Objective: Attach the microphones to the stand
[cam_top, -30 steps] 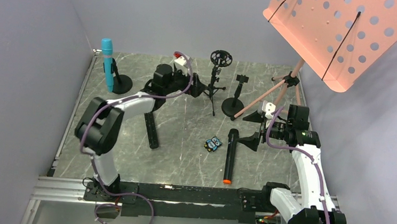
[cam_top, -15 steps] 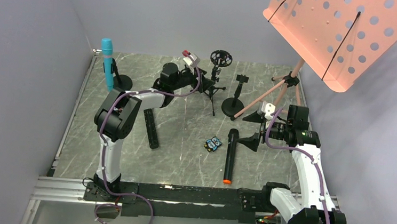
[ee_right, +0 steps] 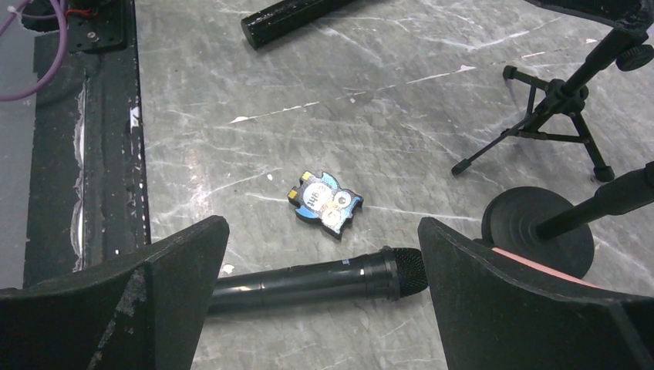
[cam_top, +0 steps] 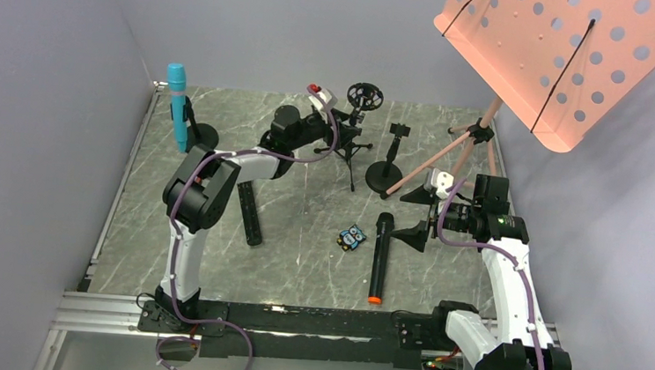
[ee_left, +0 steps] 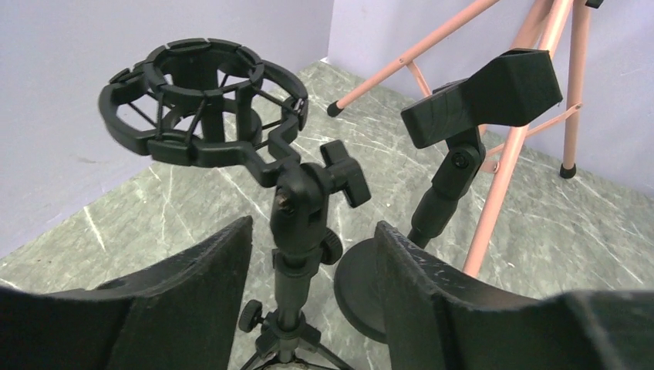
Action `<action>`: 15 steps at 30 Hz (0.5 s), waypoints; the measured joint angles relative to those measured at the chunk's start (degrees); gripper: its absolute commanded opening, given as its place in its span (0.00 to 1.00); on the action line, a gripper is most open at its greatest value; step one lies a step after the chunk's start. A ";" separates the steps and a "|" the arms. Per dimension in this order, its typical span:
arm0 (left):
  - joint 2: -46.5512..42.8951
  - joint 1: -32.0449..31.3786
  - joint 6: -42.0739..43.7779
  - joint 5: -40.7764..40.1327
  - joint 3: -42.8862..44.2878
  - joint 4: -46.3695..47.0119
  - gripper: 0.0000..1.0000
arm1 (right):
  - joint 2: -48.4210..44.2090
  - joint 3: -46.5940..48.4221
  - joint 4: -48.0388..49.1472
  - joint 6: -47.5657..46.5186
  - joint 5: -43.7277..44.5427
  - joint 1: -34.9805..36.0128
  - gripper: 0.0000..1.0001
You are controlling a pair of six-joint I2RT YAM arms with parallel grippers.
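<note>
Left gripper [ee_left: 312, 227]: jaws spread, flanking stem of tripod shock-mount stand [ee_left: 202, 100] at far centre, gap on both sides, no contact seen. Clip stand [ee_left: 482, 92] just right of it. Right gripper [ee_right: 321, 231]: jaws wide apart, holding nothing, over orange-ringed black microphone [ee_right: 308, 284] lying on table [cam_top: 300, 262] at near right. Owl figure [ee_right: 325, 203] just beside its head. Second black microphone [cam_top: 249, 212] lying left of centre. Light blue microphone [cam_top: 175, 107] upright in far-left stand.
</note>
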 measured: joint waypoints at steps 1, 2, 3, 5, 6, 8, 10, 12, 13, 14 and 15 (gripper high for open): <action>0.09 -0.37 0.28 -0.31 0.33 -0.37 0.60 | 0.00 0.00 0.00 -0.07 0.02 0.00 1.00; 0.17 -0.74 0.59 -0.72 0.70 -0.74 0.58 | 0.00 0.00 0.00 -0.15 0.02 0.00 1.00; 0.26 -0.98 0.92 -1.11 1.01 -0.96 0.55 | 0.00 0.00 -0.02 -0.20 0.02 0.00 1.00; 0.39 -1.53 1.81 -2.10 1.99 -2.10 0.51 | 0.00 0.00 -0.02 -0.24 0.02 0.00 1.00; 0.44 -1.68 2.03 -2.62 2.45 -2.56 0.48 | 0.00 0.00 -0.04 -0.26 0.04 0.00 1.00; 0.46 -1.92 2.62 -3.85 3.32 -3.63 0.43 | 0.00 0.00 -0.04 -0.31 0.09 0.00 1.00; 0.52 -2.03 3.06 -4.72 3.85 -4.50 0.42 | 0.00 0.00 -0.09 -0.37 0.37 0.00 1.00; 0.63 -2.12 3.32 -5.38 4.07 -4.79 0.42 | 0.00 0.00 -0.15 -0.39 0.72 0.00 1.00; 0.79 -2.12 3.45 -5.60 4.20 -4.87 0.42 | 0.00 0.00 -0.17 -0.42 0.85 0.00 1.00; 0.92 -2.12 3.54 -5.64 4.33 -4.94 0.42 | 0.00 0.00 -0.17 -0.44 0.90 0.00 1.00; 1.07 -2.14 3.54 -5.68 4.50 -4.92 0.42 | 0.00 0.00 -0.20 -0.44 0.90 0.00 1.00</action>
